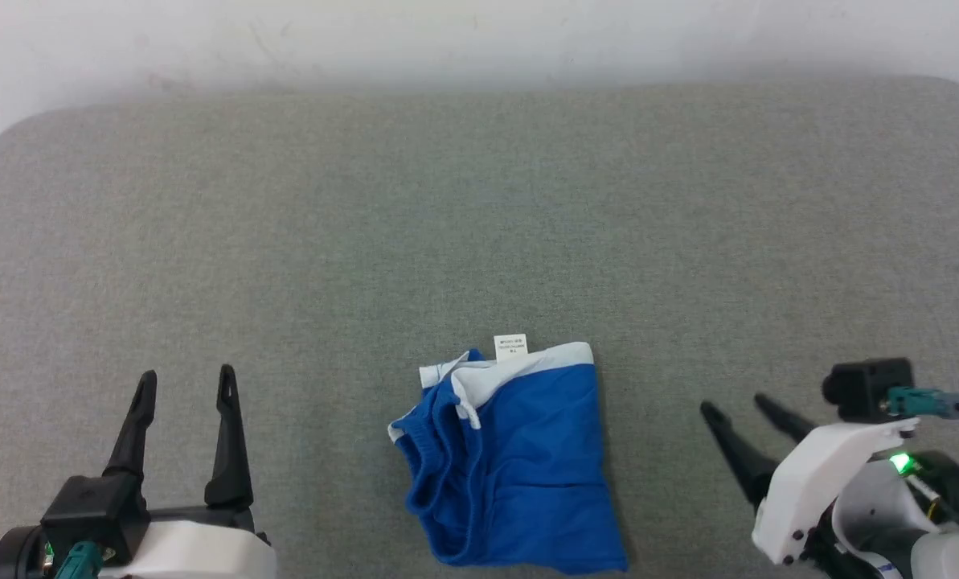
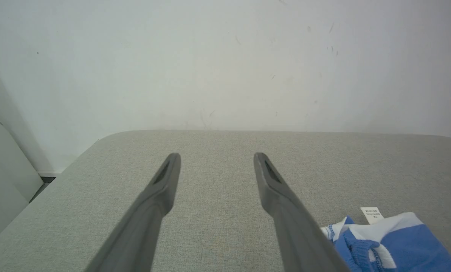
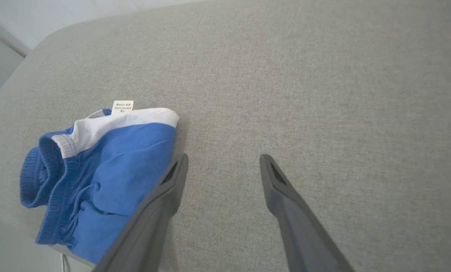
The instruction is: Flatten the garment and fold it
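Note:
The blue garment (image 1: 515, 466) lies folded into a compact bundle near the front edge of the grey padded table (image 1: 479, 241), white stripe and small white label (image 1: 510, 346) at its far side, gathered waistband on its left. My left gripper (image 1: 186, 382) stands open to the garment's left, well apart from it, nothing between its fingers. My right gripper (image 1: 734, 406) is open to the garment's right, also clear of it. The left wrist view shows the garment (image 2: 395, 243) at the lower right; the right wrist view has the garment (image 3: 104, 170) on the left.
A pale wall (image 1: 479, 40) rises behind the table's far edge. The table's rounded corners (image 2: 108, 138) show at the far left and far right. Bare grey cloth stretches across the table beyond the garment.

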